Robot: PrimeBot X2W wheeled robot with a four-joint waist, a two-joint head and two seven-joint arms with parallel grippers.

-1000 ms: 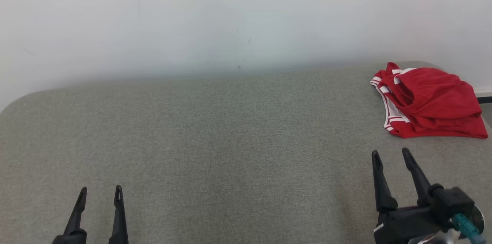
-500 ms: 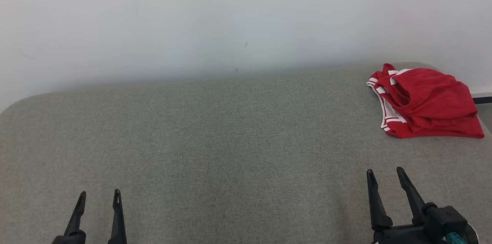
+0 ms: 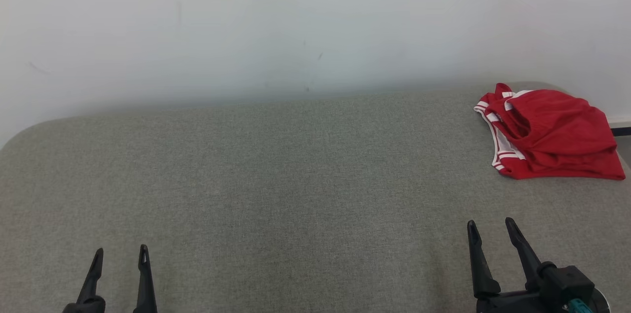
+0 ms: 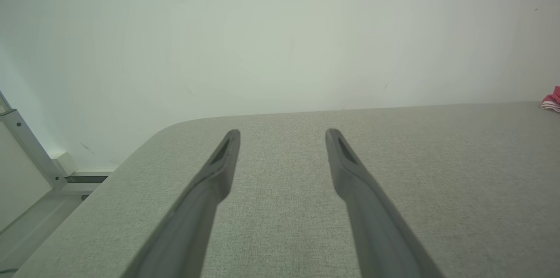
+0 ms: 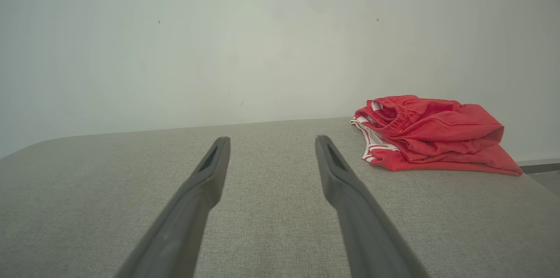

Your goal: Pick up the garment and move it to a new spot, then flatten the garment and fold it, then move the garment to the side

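Starting at seven o'clock in the head view, the left pincer (image 3: 122, 249) is seen over the grey fabric worktop (image 3: 296, 180), its fingers spread apart and nothing held between them. In the left wrist view the same fingers are shown parted, with a rounded corner of the worktop at ten o'clock and a pale metal bar (image 4: 28, 144) beyond it at nine o'clock. A pale wall (image 3: 296, 22) is seen behind the worktop's far edge, at twelve o'clock. At five o'clock in the head view the right pincer (image 3: 489, 222) is found, likewise released, its fingers parted and empty. The garment (image 3: 552, 130), red with white stripes along one edge, is laid in a folded, rumpled heap at three o'clock, near the worktop's far right corner, well apart from both pincers. In the right wrist view it is placed at two o'clock of the parted fingers, untouched.
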